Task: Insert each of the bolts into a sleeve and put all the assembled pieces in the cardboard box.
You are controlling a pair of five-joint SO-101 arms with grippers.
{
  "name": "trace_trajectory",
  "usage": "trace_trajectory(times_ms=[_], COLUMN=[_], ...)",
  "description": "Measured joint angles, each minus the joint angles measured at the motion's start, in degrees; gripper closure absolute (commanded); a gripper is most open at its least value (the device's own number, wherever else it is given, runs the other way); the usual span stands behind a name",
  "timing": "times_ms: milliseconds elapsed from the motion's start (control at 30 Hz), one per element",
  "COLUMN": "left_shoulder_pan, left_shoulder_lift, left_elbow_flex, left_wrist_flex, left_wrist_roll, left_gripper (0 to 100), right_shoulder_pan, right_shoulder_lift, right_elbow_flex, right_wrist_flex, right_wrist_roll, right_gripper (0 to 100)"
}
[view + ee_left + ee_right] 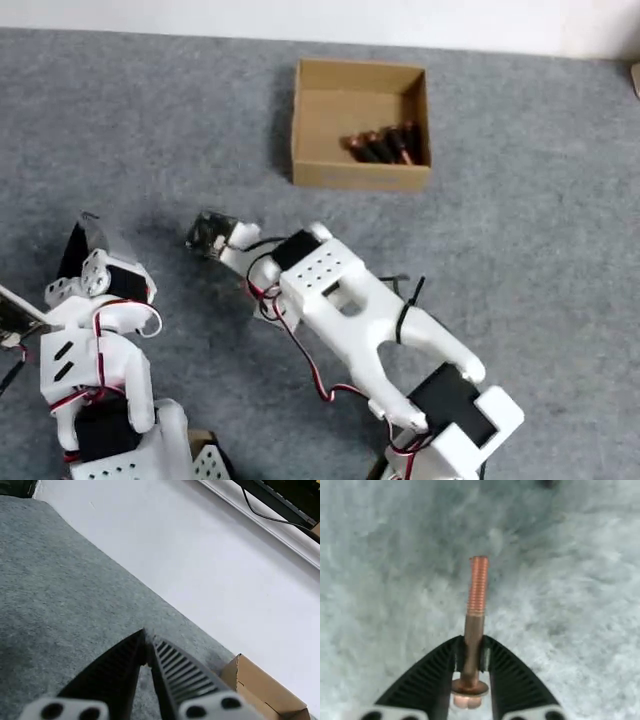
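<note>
My right gripper (pixel 471 642) is shut on a copper bolt (pixel 476 595), gripping the smooth shank just past the head, with the threaded end pointing away over the grey carpet. In the high view this gripper (pixel 208 236) sits mid-table, below and left of the cardboard box (pixel 360 178). Several dark and copper assembled pieces (pixel 385 145) lie in the box's right half. My left gripper (pixel 147 640) is shut with nothing in it, and a corner of the box (pixel 260 690) shows beyond it. From above, the left gripper (pixel 78 245) is at the table's left side.
Grey carpet (pixel 520 250) covers the table, bordered by a white strip (pixel 300 18) along the far edge. A black cable (pixel 265 515) runs along the white surface behind. The right arm's white body (pixel 350 300) lies diagonally across the middle.
</note>
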Motion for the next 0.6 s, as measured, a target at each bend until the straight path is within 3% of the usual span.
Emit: trace_trajectory(times_ms=[67, 167, 400, 500, 600], left_shoulder_pan=[0.0, 0.0, 0.0, 0.0, 0.0], left_shoulder_lift=[0.0, 0.0, 0.0, 0.0, 0.0], left_elbow_flex=[0.0, 0.0, 0.0, 0.0, 0.0], left_wrist_flex=[0.0, 0.0, 0.0, 0.0, 0.0], left_wrist_roll=[0.0, 0.0, 0.0, 0.0, 0.0], left_gripper=[99, 99, 99, 99, 99], right_shoulder_pan=[0.0, 0.0, 0.2, 0.2, 0.2], right_shoulder_lift=[0.0, 0.0, 0.0, 0.2, 0.2], right_elbow_flex=[0.4, 0.4, 4.2, 5.2, 5.3], right_wrist_flex=[-2.1, -6.2, -21.0, -22.4, -22.8], right_wrist_roll=[-1.9, -12.7, -54.2, -57.6, -55.3], right_gripper=[99.4, 99.4, 98.8, 96.7, 83.1])
